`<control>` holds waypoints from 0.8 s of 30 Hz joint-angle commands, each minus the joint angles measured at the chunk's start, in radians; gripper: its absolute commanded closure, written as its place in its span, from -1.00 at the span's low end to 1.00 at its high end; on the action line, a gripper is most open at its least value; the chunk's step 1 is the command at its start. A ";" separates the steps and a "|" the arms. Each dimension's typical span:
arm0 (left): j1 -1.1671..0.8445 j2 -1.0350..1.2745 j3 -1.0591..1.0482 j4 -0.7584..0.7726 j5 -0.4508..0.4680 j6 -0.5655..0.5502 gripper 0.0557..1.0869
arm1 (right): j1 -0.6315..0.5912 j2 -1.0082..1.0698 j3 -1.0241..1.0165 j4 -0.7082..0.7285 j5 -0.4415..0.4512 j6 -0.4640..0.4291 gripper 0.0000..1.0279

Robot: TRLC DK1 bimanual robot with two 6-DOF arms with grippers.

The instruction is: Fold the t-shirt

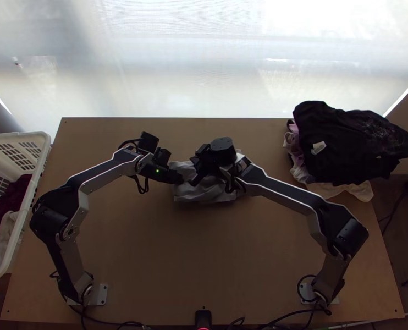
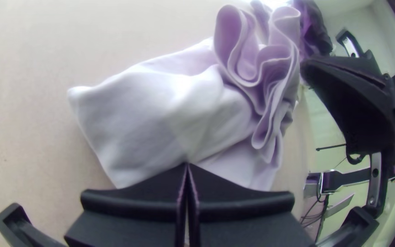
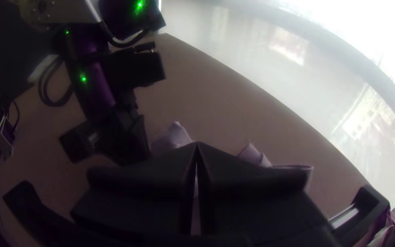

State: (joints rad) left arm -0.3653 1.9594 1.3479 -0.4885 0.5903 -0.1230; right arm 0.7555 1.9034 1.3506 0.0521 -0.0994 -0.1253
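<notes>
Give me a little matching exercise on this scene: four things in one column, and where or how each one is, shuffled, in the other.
1. Light t-shirt
2. White basket
3. Black garment
4. Left hand

A. Atop the pile on the right
B. Fingers shut
C. At the table's left edge
D. Rumpled, between the pile and the basket

Pairs: 1-D, 2-C, 3-A, 4-B

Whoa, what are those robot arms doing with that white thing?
Two robot arms are working at a shirt on the table, and their job is to fold it. The left gripper and the right gripper are both right at the shirt, fingers shut; I can't tell if either is pinching it. The shirt isn't neatly folded: it's bunched, with wavy folds on one side. More clothes lie in a pile at the table's far right.
</notes>
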 commanded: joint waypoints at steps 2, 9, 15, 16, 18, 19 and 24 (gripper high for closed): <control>0.002 0.004 -0.001 -0.004 -0.021 0.008 0.92 | 0.033 0.029 -0.065 -0.006 -0.010 0.010 0.95; -0.009 0.015 0.007 -0.005 -0.061 0.020 0.92 | 0.051 0.031 -0.163 0.000 -0.002 -0.028 0.95; -0.017 0.021 0.017 -0.013 -0.078 0.031 0.92 | -0.062 -0.017 -0.240 0.008 0.041 -0.083 0.95; -0.017 0.027 0.020 -0.016 -0.087 0.033 0.92 | -0.087 -0.032 -0.261 0.020 0.041 -0.094 0.95; -0.017 0.033 0.023 -0.019 -0.095 0.037 0.92 | -0.148 -0.069 -0.303 0.048 0.043 -0.116 0.95; -0.017 0.035 0.023 -0.019 -0.095 0.039 0.92 | -0.182 -0.090 -0.320 0.054 0.043 -0.126 0.95; -0.032 0.052 0.037 -0.027 -0.098 0.045 0.92 | -0.349 -0.175 -0.386 0.055 0.041 -0.191 0.95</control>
State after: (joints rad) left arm -0.3832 1.9911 1.3701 -0.5045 0.5068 -0.0887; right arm 0.5873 1.8244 1.0599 0.0933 -0.0635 -0.2443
